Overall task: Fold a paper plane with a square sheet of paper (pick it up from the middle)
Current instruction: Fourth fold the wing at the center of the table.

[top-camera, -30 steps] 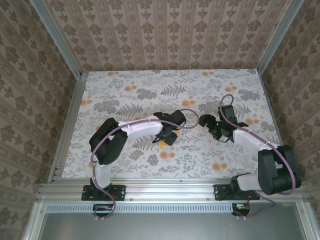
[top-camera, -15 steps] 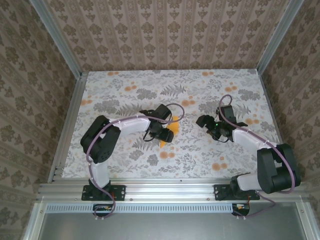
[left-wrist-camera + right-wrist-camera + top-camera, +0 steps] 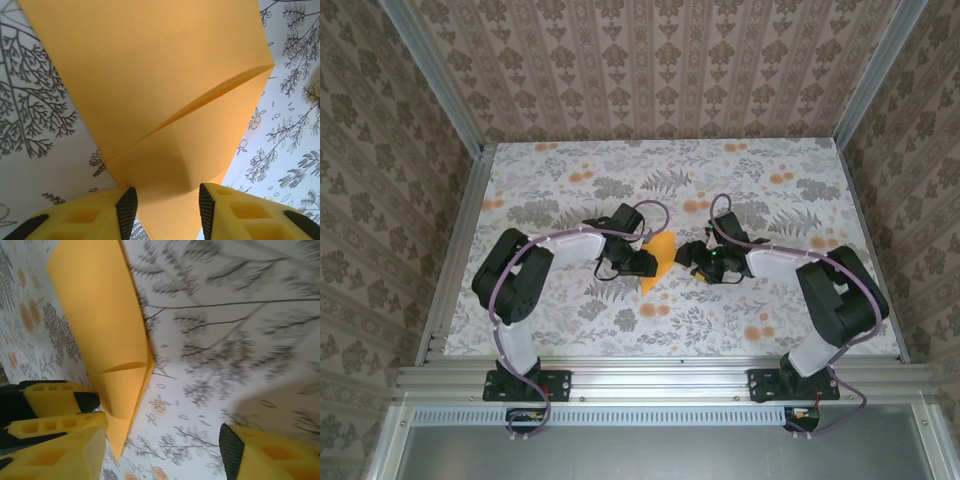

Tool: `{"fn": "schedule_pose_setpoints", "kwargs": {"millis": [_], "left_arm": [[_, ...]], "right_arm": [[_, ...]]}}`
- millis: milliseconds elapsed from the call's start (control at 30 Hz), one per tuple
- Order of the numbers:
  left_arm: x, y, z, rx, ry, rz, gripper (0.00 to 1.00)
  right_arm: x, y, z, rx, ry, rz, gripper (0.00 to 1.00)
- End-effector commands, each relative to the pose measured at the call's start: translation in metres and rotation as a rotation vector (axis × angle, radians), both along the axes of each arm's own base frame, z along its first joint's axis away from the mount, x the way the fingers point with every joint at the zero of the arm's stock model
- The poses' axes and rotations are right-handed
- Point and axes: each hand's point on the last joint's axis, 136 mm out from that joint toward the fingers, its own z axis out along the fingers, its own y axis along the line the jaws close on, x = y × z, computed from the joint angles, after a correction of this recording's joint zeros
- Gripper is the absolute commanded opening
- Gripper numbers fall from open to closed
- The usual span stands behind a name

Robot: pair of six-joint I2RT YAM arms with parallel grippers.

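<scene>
The bright-orange square sheet of paper [image 3: 662,255] lies on the floral table, folded into a long pointed paper plane shape with a loose flap [image 3: 150,75]. My left gripper [image 3: 644,264] sits at its left edge. In the left wrist view its jaws [image 3: 167,200] stand apart over the paper's narrow end, and the pads do not press it. My right gripper [image 3: 689,254] is just right of the paper, open wide [image 3: 162,440]. The paper [image 3: 100,315] lies beside its left finger, and bare table shows between the fingers.
The table carries a grey leaf print with small orange printed flowers [image 3: 757,331]. Metal rails [image 3: 460,250] and wallpapered walls close it in on three sides. The left gripper's yellow fingers [image 3: 55,395] sit close beside the right gripper.
The right arm has swung left up to the paper. The left gripper has pulled back left, uncovering more of the paper. Both pairs of jaws have narrowed.
</scene>
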Motion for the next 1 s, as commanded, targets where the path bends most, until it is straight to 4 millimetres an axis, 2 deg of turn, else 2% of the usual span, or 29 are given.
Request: {"fn": "schedule_pose_setpoints", "kwargs": {"millis": [0, 233, 300, 633, 800, 967], "left_arm": [[-0.021, 0.017, -0.037, 0.079, 0.092, 0.014, 0.38], [-0.02, 0.019, -0.04, 0.093, 0.095, 0.014, 0.29], [-0.022, 0.019, -0.041, 0.096, 0.098, 0.011, 0.28], [-0.021, 0.02, -0.042, 0.104, 0.1, 0.013, 0.25], [-0.02, 0.02, -0.042, 0.112, 0.096, 0.01, 0.24], [-0.019, 0.02, -0.042, 0.115, 0.094, 0.011, 0.23]], "right_arm": [[0.012, 0.02, 0.005, 0.062, -0.005, 0.003, 0.57], [0.025, 0.032, -0.005, 0.08, -0.003, 0.006, 0.36], [0.028, 0.033, -0.006, 0.081, -0.005, 0.006, 0.33], [0.034, 0.039, -0.014, 0.095, 0.005, 0.008, 0.28], [0.032, 0.044, -0.008, 0.146, -0.005, 0.017, 0.22], [0.029, 0.048, -0.006, 0.17, -0.008, 0.029, 0.22]]}}
